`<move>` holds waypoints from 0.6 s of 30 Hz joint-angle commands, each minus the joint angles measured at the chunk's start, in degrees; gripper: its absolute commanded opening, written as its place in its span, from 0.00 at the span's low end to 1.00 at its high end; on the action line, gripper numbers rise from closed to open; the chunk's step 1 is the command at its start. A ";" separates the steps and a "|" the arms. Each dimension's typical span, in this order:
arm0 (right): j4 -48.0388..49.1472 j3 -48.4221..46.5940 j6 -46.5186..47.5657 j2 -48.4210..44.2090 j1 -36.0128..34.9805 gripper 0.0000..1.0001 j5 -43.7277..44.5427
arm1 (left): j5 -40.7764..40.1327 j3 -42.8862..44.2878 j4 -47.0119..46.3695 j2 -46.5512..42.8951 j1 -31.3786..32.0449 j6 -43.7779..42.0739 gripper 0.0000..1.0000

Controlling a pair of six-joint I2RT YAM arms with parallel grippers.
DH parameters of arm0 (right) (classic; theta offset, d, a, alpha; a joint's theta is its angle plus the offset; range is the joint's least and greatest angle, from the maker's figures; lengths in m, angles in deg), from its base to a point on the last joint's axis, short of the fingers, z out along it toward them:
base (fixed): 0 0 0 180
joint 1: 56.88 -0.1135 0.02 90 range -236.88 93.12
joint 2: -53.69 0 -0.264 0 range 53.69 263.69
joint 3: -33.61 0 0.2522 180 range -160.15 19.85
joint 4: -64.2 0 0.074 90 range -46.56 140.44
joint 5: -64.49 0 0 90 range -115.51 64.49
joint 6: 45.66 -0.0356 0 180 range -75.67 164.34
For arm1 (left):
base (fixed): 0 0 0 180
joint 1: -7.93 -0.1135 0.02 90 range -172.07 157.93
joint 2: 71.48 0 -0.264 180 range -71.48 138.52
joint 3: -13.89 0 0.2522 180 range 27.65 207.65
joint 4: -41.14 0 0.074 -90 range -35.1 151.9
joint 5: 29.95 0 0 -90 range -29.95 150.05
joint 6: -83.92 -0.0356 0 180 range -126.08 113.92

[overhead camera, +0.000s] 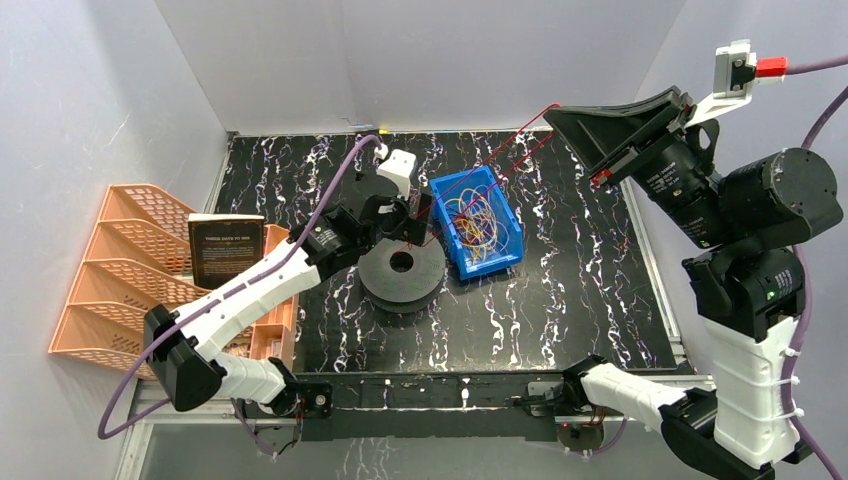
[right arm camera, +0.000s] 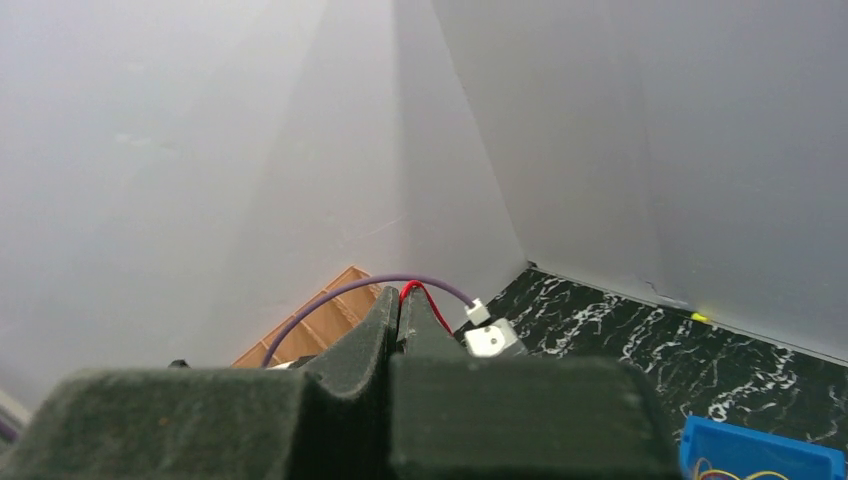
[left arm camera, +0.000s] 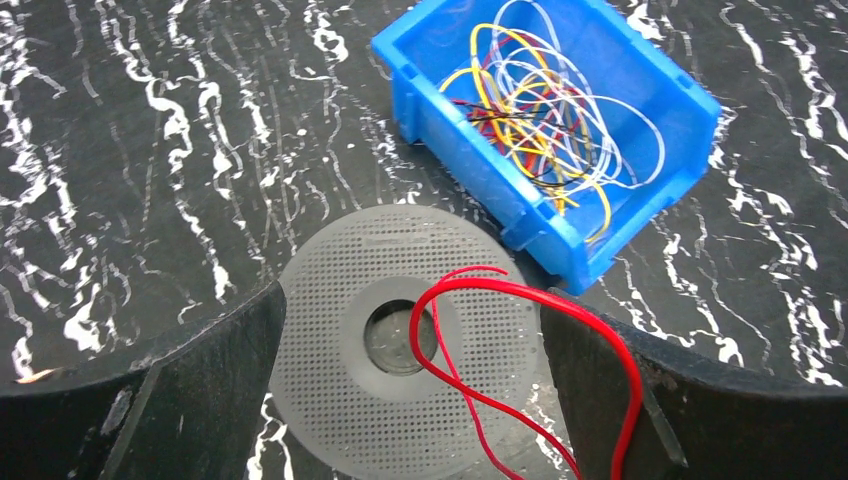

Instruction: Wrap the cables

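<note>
The cables (left arm camera: 540,110) lie as a loose tangle of yellow, white and red wires in a blue bin (left arm camera: 690,95). One red strand (left arm camera: 520,290) loops over a grey perforated spool (left arm camera: 330,400) and across the right finger of my left gripper (left arm camera: 412,295), which stands open above the spool. From above, the red strand (overhead camera: 490,155) runs taut up from the spool (overhead camera: 402,268) to my right gripper (overhead camera: 552,113), raised high at the back right. The right gripper (right arm camera: 400,298) is shut on the red strand (right arm camera: 415,292).
The blue bin (overhead camera: 478,222) sits just right of the spool. An orange wire rack (overhead camera: 120,270) and a dark book (overhead camera: 225,248) stand at the left wall. Grey walls enclose the black marbled table (overhead camera: 560,280).
</note>
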 commanded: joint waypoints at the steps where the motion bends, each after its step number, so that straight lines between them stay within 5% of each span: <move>1: 5.15 -6.06 3.91 -2.11 -0.21 0.00 8.41 | -9.75 -1.50 6.21 -2.65 -0.13 -1.17 0.99; 6: 3.86 -4.30 5.34 -3.20 -0.18 0.00 11.06 | -5.96 -1.60 7.31 -6.39 -0.08 -0.04 0.99; 14: 3.72 3.36 6.45 -4.54 -0.17 0.00 11.30 | 19.20 -1.77 5.77 -13.09 -0.09 -0.94 0.98; 18: 5.63 7.87 5.47 -4.57 -0.21 0.00 6.48 | 24.00 -0.75 5.65 -14.25 -0.09 0.61 0.98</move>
